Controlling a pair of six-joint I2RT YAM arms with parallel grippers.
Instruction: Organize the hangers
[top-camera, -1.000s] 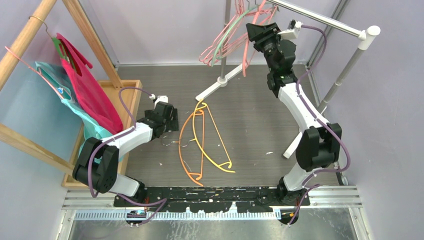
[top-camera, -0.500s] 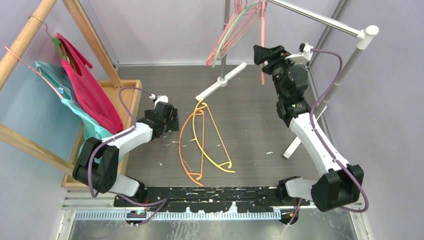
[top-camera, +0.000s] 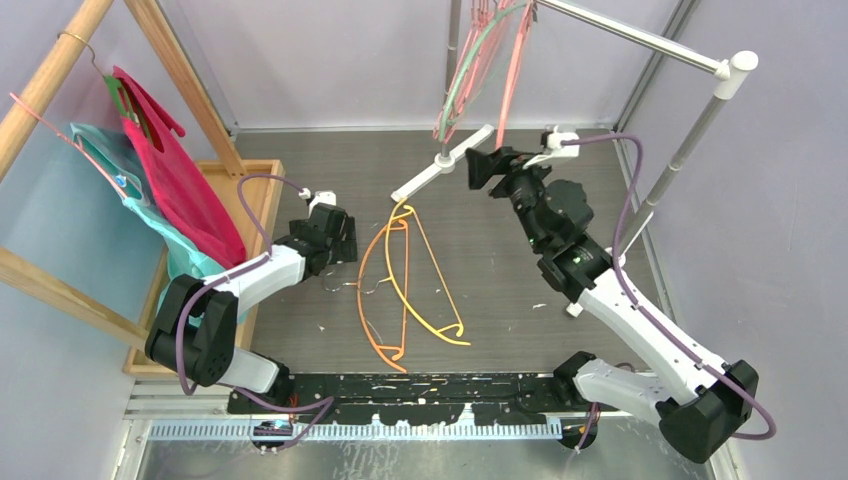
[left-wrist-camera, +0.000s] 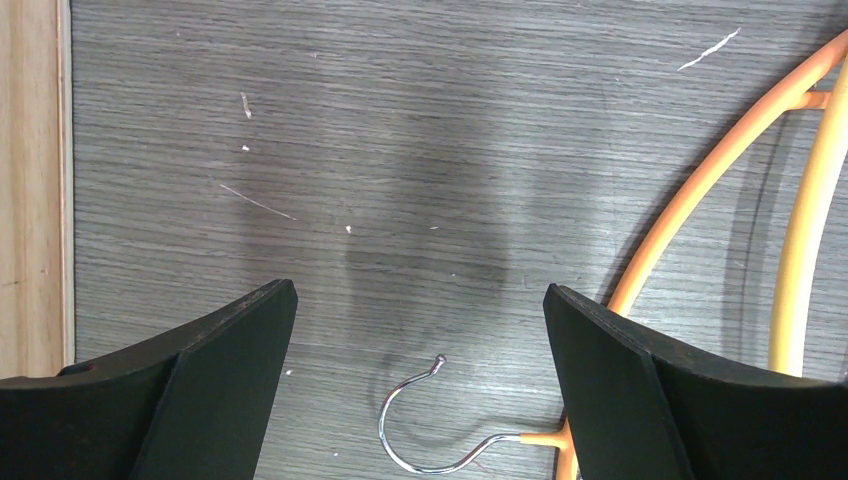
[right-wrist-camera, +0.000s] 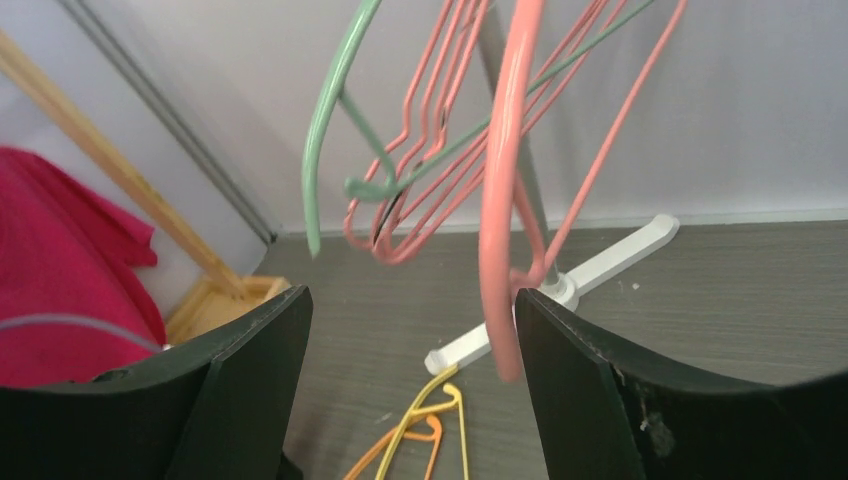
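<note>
Several pink hangers (top-camera: 510, 70) and one pale green hanger (top-camera: 462, 75) hang from the metal rail (top-camera: 640, 38) at the top. An orange hanger (top-camera: 372, 290) and a yellow hanger (top-camera: 428, 285) lie overlapping on the floor. My left gripper (top-camera: 340, 240) is open and empty, low over the floor left of them. The orange hanger's metal hook (left-wrist-camera: 425, 435) lies between its jaws, with the orange (left-wrist-camera: 700, 190) and yellow (left-wrist-camera: 800, 270) arms to the right. My right gripper (top-camera: 478, 165) is open and empty below the hanging pink (right-wrist-camera: 500, 180) and green (right-wrist-camera: 325, 130) hangers.
A wooden rack at the left carries a green hanger draped with red cloth and a pink hanger with teal cloth (top-camera: 175, 190), above a wooden base (top-camera: 262, 195). The white rack's foot (top-camera: 440, 165) lies near the yellow hanger's tip; its post (top-camera: 690, 140) stands at the right.
My right gripper has dropped from the rail and moved back, empty. The hangers on the rail have swung and shifted. The left arm has not moved.
</note>
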